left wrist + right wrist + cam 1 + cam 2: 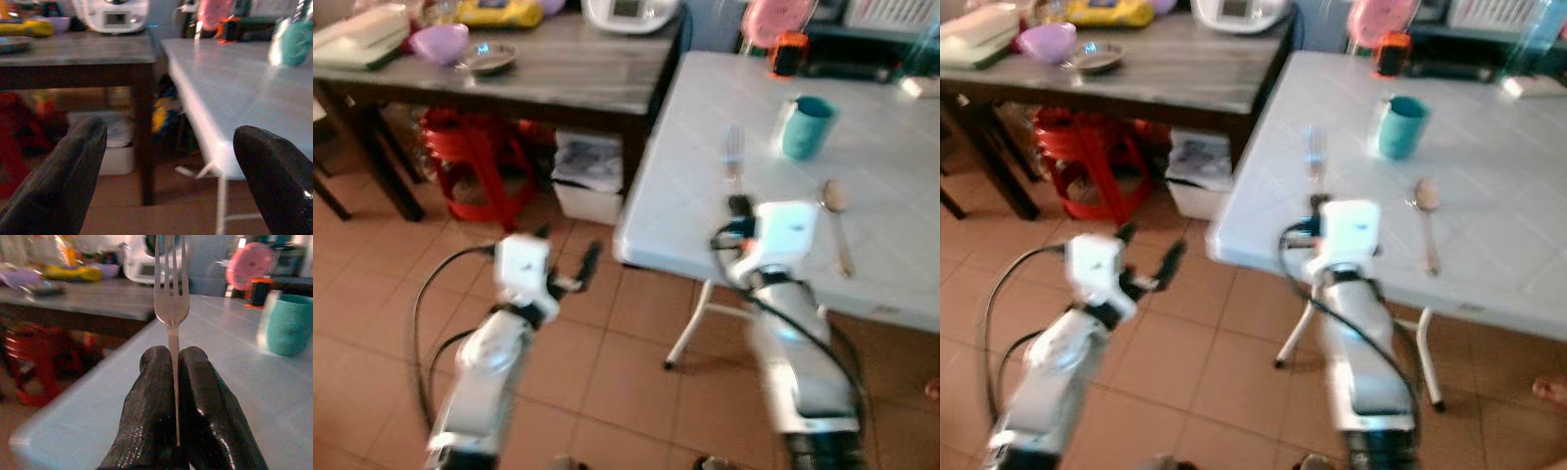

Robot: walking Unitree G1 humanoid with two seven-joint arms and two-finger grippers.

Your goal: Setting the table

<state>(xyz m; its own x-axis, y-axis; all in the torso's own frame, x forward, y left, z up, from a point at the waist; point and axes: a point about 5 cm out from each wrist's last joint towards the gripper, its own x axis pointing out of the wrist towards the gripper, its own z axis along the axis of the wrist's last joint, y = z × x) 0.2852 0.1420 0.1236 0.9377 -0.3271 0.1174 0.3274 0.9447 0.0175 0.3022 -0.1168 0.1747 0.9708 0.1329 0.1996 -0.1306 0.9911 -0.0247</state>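
Silver fork (172, 308) pinched in right claw (175, 363).

Our two silver arms: white wrist housings, looping black cables; left gripper (570, 262) and right gripper (177, 396) black-fingered.

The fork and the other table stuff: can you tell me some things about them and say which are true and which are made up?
1. The right gripper is shut on the fork. True.
2. The left gripper holds the spoon. False: its fingers are apart with nothing between them, and the spoon lies on the white table.
3. The cup on the white table is red. False: it is teal.
4. The spoon lies on the robot's right of the fork. True.
5. The purple bowl sits on the dark wooden table. True.
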